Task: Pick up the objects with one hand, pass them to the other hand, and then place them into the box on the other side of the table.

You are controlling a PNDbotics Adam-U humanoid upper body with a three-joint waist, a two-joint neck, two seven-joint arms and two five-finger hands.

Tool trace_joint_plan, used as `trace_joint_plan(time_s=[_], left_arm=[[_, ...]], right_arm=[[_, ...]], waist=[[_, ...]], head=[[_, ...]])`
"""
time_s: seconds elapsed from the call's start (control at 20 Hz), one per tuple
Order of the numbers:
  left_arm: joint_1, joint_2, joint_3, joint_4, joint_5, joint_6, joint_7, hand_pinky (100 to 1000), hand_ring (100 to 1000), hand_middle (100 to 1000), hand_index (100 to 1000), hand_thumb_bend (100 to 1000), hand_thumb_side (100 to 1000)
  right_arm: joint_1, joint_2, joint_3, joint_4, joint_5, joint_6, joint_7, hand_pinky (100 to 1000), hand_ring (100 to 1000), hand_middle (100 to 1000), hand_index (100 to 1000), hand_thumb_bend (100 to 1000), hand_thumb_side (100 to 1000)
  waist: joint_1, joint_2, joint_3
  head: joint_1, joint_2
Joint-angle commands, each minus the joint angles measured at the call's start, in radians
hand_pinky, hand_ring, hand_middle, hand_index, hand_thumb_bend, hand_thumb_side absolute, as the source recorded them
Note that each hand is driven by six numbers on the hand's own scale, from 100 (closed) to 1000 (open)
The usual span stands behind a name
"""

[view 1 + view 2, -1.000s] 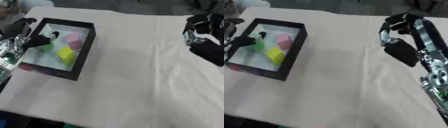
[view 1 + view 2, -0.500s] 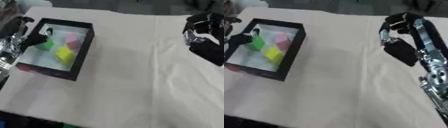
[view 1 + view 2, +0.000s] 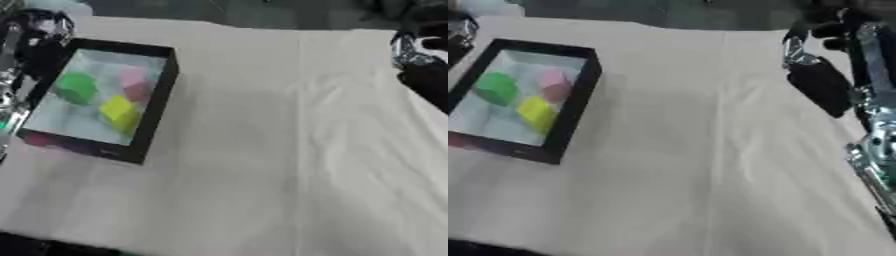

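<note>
Left eye: box at 9 o'clock holds green block, yellow block and a pink one. Left robot hand beside its rim, fingers unreadable; lift it straight up.

Right eye: right robot hand at 2 o'clock over the counter, grip unclear, nothing visibly held.

Coloured blocks inside black box

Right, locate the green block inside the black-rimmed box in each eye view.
Left eye view: green block sits upper left, in the black-rimmed box, near its left wall.
Right eye view: same block, closer to the picture's left edge.
Shared landmark: the yellow block just below-right of it.
</note>
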Motion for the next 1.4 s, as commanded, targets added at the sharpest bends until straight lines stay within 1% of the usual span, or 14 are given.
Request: trace_joint_plan(time_s=[0.05,0.15,0.25,0.35,0.55,0.7,0.85,0.95,1.15,1.4], left_arm=[[-0.002,-0.02,0.021,-0.036,0.163,-0.113,0.118,761,827,899,848,100,767],[0.002,-0.044,0.017,-0.049,0.227,-0.175,0.165,764,833,905,855,100,773],[0.004,-0.061,0.013,-0.059,0.26,-0.22,0.186,767,839,914,866,100,783],[0.005,-0.079,0.011,-0.067,0.275,-0.254,0.188,772,851,938,880,100,798],[0.003,-0.116,0.016,-0.067,0.285,-0.298,0.176,775,862,966,899,129,808],[0.002,-0.137,0.017,-0.062,0.286,-0.326,0.154,776,864,968,900,146,812],[0.002,-0.156,0.022,-0.057,0.285,-0.354,0.132,775,863,970,905,155,810],[0.001,-0.169,0.025,-0.048,0.28,-0.367,0.125,774,861,968,905,152,808],[-0.002,-0.177,0.024,-0.039,0.275,-0.376,0.118,774,861,968,905,152,808],[-0.002,-0.178,0.024,-0.037,0.274,-0.378,0.117,774,861,968,905,152,808]], right_arm=[[0.003,-0.025,-0.059,-0.021,0.008,-0.01,-0.075,821,868,847,759,100,392],[0.017,-0.022,-0.086,-0.021,0.004,-0.017,-0.121,824,885,863,773,100,394],[0.028,-0.019,-0.11,-0.021,0.0,-0.018,-0.161,823,891,868,779,100,384],[0.037,-0.015,-0.134,-0.018,-0.002,-0.016,-0.205,822,892,870,781,100,375],[0.047,0.0,-0.172,0.016,-0.009,-0.011,-0.293,823,901,883,793,100,410],[0.05,0.013,-0.192,0.052,-0.023,-0.018,-0.327,827,909,892,801,100,385],[0.056,0.026,-0.213,0.08,-0.039,-0.036,-0.355,823,919,889,798,100,436],[0.062,0.037,-0.229,0.098,-0.063,-0.049,-0.384,820,917,884,790,100,456],[0.066,0.04,-0.235,0.116,-0.094,-0.075,-0.417,820,917,884,790,100,456],[0.066,0.04,-0.234,0.121,-0.1,-0.084,-0.423,820,917,884,790,100,456]], waist=[[-0.004,-0.037,0.0],[-0.005,-0.035,-0.001],[-0.006,-0.033,-0.001],[-0.006,-0.032,-0.001],[-0.006,-0.03,-0.001],[-0.005,-0.028,0.0],[-0.005,-0.026,0.0],[-0.004,-0.024,0.001],[-0.004,-0.023,0.002],[-0.004,-0.023,0.002]], head=[[-0.011,-0.015],[-0.016,-0.017],[-0.02,-0.019],[-0.023,-0.019],[-0.028,-0.019],[-0.036,-0.021],[-0.042,-0.021],[-0.053,-0.022],[-0.062,-0.022],[-0.063,-0.022]])
